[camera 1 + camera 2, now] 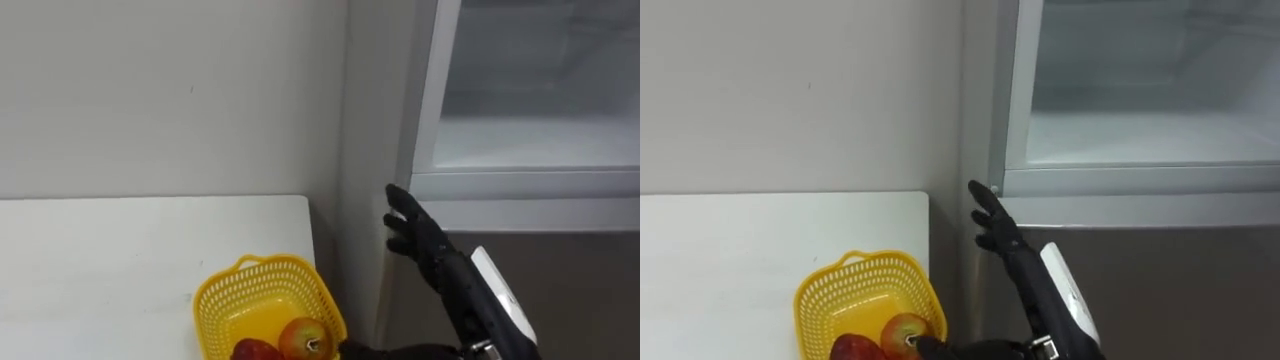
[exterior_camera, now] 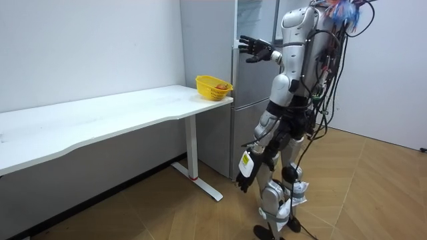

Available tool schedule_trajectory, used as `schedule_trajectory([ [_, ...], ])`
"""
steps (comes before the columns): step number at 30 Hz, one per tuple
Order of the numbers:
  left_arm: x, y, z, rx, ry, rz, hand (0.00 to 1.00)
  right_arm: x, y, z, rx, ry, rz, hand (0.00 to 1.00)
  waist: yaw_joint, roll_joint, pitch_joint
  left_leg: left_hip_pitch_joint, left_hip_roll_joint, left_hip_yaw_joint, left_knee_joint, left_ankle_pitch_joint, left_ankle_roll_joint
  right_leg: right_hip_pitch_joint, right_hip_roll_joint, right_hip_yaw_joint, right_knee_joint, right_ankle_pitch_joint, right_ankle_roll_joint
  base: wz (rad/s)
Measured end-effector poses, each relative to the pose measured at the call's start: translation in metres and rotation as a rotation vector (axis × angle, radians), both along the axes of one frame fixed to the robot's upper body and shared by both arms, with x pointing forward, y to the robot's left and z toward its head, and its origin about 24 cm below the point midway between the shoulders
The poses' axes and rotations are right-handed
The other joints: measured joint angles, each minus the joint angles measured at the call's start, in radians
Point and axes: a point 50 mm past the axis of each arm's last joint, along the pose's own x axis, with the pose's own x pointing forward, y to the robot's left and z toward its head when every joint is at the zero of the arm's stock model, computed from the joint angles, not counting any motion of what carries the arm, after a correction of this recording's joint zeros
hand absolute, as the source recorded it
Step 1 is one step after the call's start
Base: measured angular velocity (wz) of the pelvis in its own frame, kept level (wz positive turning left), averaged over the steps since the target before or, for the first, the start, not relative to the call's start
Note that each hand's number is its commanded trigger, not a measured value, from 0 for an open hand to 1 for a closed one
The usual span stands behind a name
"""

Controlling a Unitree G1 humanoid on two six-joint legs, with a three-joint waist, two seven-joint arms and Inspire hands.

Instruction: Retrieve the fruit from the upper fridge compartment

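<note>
Right hand (image 1: 422, 238) raised at the fridge (image 1: 540, 212) edge, fingers spread, holding nothing; left hand (image 2: 244, 179) hangs loose.

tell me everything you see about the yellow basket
The yellow basket is plastic-looking, with open lattice walls and a small loop handle at its rim. It stands upright on the white table at the corner nearest the fridge, holding a red fruit and a yellow-red apple.
</note>
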Motion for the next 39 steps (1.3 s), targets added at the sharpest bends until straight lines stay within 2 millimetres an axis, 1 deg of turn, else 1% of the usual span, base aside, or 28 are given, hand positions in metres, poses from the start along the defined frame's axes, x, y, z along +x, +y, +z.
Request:
schedule_trajectory([
  [1,-0.002,0.0,0.0,-0.002,0.005,0.001,0.0,0.0,-0.001,0.0,0.002,-0.002,-0.012,0.0,-0.007,0.001,0.0004,-0.001,0.0,0.001,0.0,0.0,0.0,-0.001,0.0,0.001,0.0,0.0,0.0,0.0],
  [2,-0.005,0.0,0.0,-0.009,0.015,0.001,0.0,0.0,-0.004,0.001,0.009,-0.008,-0.04,0.0,-0.022,0.003,0.0017,-0.001,0.0,0.002,0.001,0.0,0.0,-0.001,0.001,0.005,-0.001,0.0,0.0,-0.06],
  [4,-0.005,-0.001,0.0,-0.017,0.02,0.0,0.0,0.0,-0.012,0.0,0.02,-0.015,-0.096,0.0,-0.032,0.008,0.0047,0.0,0.0,0.007,0.001,-0.001,-0.001,-0.003,0.003,0.015,-0.003,0.0,0.0,-0.08],
  [6,-0.003,-0.001,0.0,-0.018,0.011,-0.001,0.0,-0.004,-0.024,-0.004,0.049,0.002,-0.169,0.0,-0.047,0.011,0.0049,0.003,0.0,0.014,-0.003,-0.001,-0.001,-0.004,0.005,0.023,-0.004,-0.001,0.001,-0.07],
  [10,0.0,-0.001,0.0,-0.019,0.006,-0.003,0.0,-0.009,-0.035,-0.008,0.119,0.032,-0.212,0.0,-0.06,0.016,0.0024,0.003,0.004,0.038,-0.006,-0.001,-0.001,-0.018,0.008,0.044,0.0,0.0,0.001,-0.21],
  [13,0.005,-0.001,0.0,-0.018,-0.006,-0.007,0.0,-0.015,-0.041,-0.02,0.133,0.092,-0.247,0.0,-0.073,0.016,0.003,0.01,0.004,0.053,-0.015,-0.001,-0.001,-0.02,0.008,0.05,0.001,0.0,0.001,-0.1],
  [14,0.007,-0.001,0.0,-0.018,-0.008,-0.008,0.0,-0.018,-0.043,-0.027,0.129,0.124,-0.257,0.0,-0.079,0.016,0.0029,0.015,0.004,0.057,-0.019,-0.001,-0.001,-0.019,0.009,0.053,0.001,0.0,0.001,-0.11],
  [17,0.008,-0.001,0.0,-0.009,-0.016,-0.01,0.0,-0.027,-0.049,-0.046,0.121,0.213,-0.296,0.0,-0.084,0.018,0.0024,0.011,0.006,0.064,-0.021,-0.003,-0.002,-0.036,0.011,0.065,0.003,0.0,0.001,-0.12],
  [18,0.009,-0.002,0.001,-0.009,-0.018,-0.019,0.0,-0.03,-0.051,-0.053,0.123,0.246,-0.31,0.0,-0.086,0.018,0.0008,0.005,0.006,0.068,-0.021,-0.003,-0.002,-0.045,0.012,0.07,0.005,0.0,0.001,-0.12],
  [19,0.009,-0.002,0.0,-0.01,-0.019,-0.024,0.0,-0.03,-0.051,-0.055,0.128,0.26,-0.314,0.0,-0.086,0.018,0.0005,0.003,0.007,0.073,-0.021,-0.003,-0.002,-0.051,0.012,0.074,0.009,0.0,0.001,-0.18],
  [20,0.011,-0.003,0.001,-0.013,-0.024,-0.026,0.0,-0.03,-0.053,-0.058,0.152,0.28,-0.318,0.0,-0.089,0.021,0.0027,0.002,0.007,0.082,-0.022,-0.003,-0.002,-0.058,0.013,0.084,0.017,0.0,0.001,-0.2],
  [22,0.011,-0.004,0.001,-0.012,-0.03,-0.019,0.0,-0.031,-0.055,-0.065,0.195,0.316,-0.326,0.0,-0.104,0.026,0.0023,0.001,0.008,0.085,-0.022,-0.003,-0.002,-0.062,0.015,0.091,0.016,0.001,0.001,-0.11],
  [23,0.011,-0.003,0.001,-0.007,-0.033,-0.017,0.0,-0.033,-0.057,-0.073,0.232,0.354,-0.34,0.0,-0.109,0.026,0.0021,0.001,0.008,0.087,-0.025,-0.003,-0.002,-0.062,0.016,0.095,0.016,0.001,0.001,-0.07],
  [26,0.012,-0.003,0.001,-0.004,-0.038,-0.015,0.0,-0.041,-0.065,-0.095,0.326,0.461,-0.392,0.0,-0.111,0.027,0.0016,0.003,0.01,0.099,-0.033,-0.003,-0.002,-0.064,0.019,0.102,0.015,0.0,0.001,-0.1],
  [27,0.012,-0.003,0.001,-0.005,-0.039,-0.012,0.0,-0.043,-0.066,-0.099,0.343,0.481,-0.404,0.0,-0.112,0.025,0.0032,0.003,0.01,0.1,-0.033,-0.003,-0.002,-0.064,0.019,0.103,0.015,0.0,0.001,-0.05],
  [29,0.013,-0.002,0.001,-0.004,-0.045,-0.004,0.0,-0.052,-0.072,-0.114,0.416,0.551,-0.47,0.0,-0.114,0.023,0.0046,0.002,0.009,0.102,-0.034,-0.003,-0.002,-0.071,0.018,0.103,0.015,0.0,0.001,0.0],
  [32,0.013,0.0,0.002,-0.002,-0.056,0.022,0.0,-0.058,-0.077,-0.12,0.517,0.583,-0.528,0.0,-0.127,0.021,0.0062,-0.001,0.008,0.105,-0.036,-0.003,-0.002,-0.072,0.018,0.104,0.014,0.0,0.001,0.0],
  [33,0.011,0.0,0.003,0.0,-0.062,0.03,0.0,-0.059,-0.079,-0.121,0.547,0.589,-0.547,0.0,-0.137,0.024,0.0044,-0.002,0.008,0.103,-0.036,-0.003,-0.002,-0.072,0.018,0.104,0.014,0.0,0.001,0.0],
  [34,0.01,0.0,0.003,0.003,-0.066,0.039,0.0,-0.06,-0.081,-0.122,0.561,0.594,-0.562,0.0,-0.14,0.023,0.0047,-0.001,0.008,0.103,-0.036,-0.003,-0.002,-0.071,0.018,0.104,0.014,0.0,0.001,0.0],
  [36,0.01,0.003,0.003,0.012,-0.075,0.067,0.0,-0.065,-0.093,-0.132,0.62,0.621,-0.656,0.0,-0.142,0.023,0.0038,0.001,0.008,0.103,-0.036,-0.003,-0.002,-0.073,0.019,0.106,0.014,0.0,0.001,0.0],
  [39,0.011,0.004,0.004,0.021,-0.085,0.072,0.0,-0.071,-0.108,-0.142,0.652,0.645,-0.778,0.0,-0.139,0.016,0.0059,0.004,0.008,0.105,-0.037,-0.003,-0.002,-0.075,0.019,0.106,0.014,0.0,0.001,0.0],
])
